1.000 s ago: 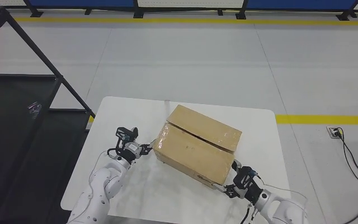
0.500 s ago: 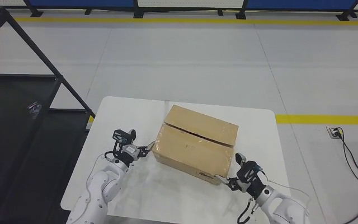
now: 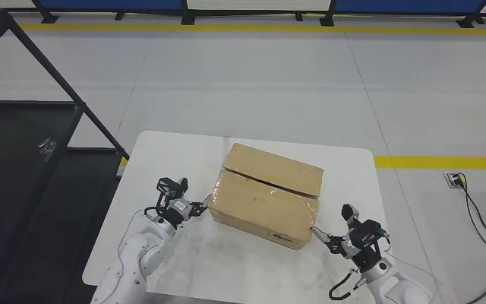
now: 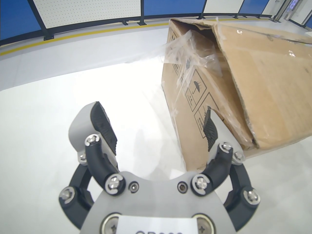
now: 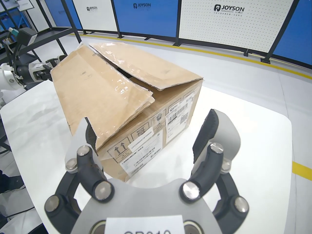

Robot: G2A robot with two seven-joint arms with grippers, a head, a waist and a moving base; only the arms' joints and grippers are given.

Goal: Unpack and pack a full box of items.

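A brown cardboard box lies on the white table; its top flaps are down, with a gaping seam and torn clear tape. My left gripper is open at the box's left end. In the left wrist view one finger lies against the printed end face of the box. My right gripper is open at the near right corner. In the right wrist view that corner of the box sits between the fingers of the right gripper. The box's contents are hidden.
A black metal rack stands off the table's left side. There is free tabletop in front of the box and to its left. In the right wrist view the left gripper shows beyond the box's far end.
The box has turned slightly, now squarer to the table. My right arm has swung out to the right, its gripper still at the near right corner. The left gripper has barely moved.
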